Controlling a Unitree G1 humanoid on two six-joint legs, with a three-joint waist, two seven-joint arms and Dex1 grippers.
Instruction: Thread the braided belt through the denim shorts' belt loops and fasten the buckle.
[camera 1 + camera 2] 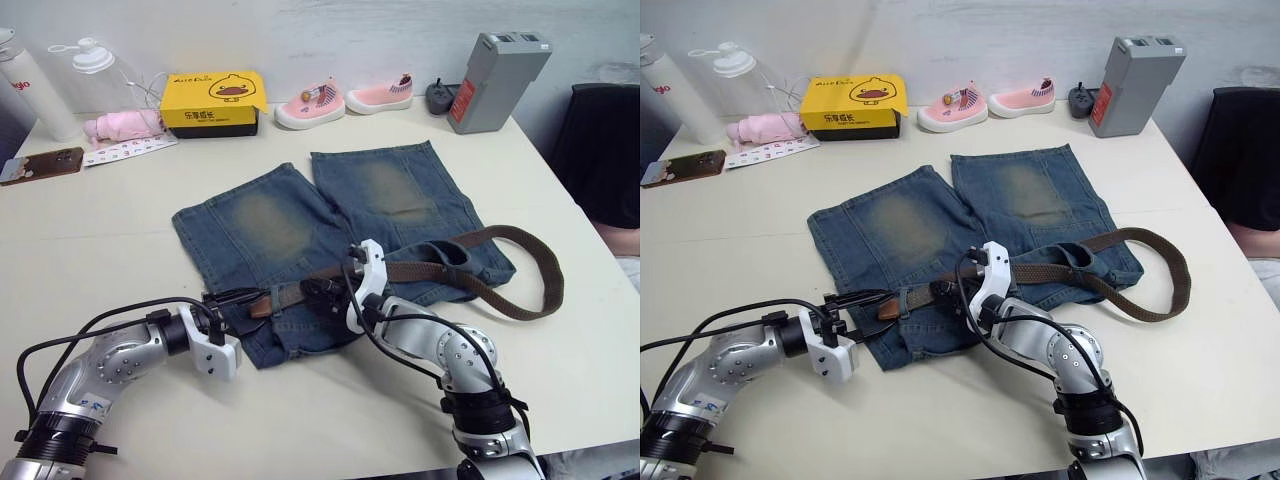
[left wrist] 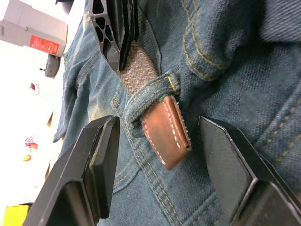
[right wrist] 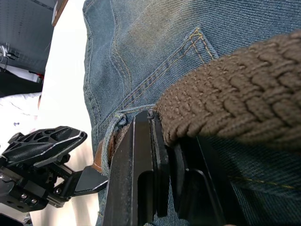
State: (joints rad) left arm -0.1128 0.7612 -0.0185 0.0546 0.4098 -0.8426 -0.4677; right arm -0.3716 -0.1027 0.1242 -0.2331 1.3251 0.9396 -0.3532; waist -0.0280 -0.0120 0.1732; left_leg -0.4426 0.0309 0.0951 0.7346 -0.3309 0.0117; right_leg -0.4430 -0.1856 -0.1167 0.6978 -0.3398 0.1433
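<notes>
Left gripper [image 2: 157, 160] sitting wide open around the braided belt's [image 1: 520, 290] leather tip, poking through a belt loop [image 2: 148, 96] | right gripper [image 1: 322, 292] pinching the belt on the waistband | denim shorts [image 1: 300, 225] lying flat on table [image 1: 90, 240]

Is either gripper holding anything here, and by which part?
The right gripper pinches the braided belt beside a belt loop. The left gripper is open around the belt's leather tip.
</notes>
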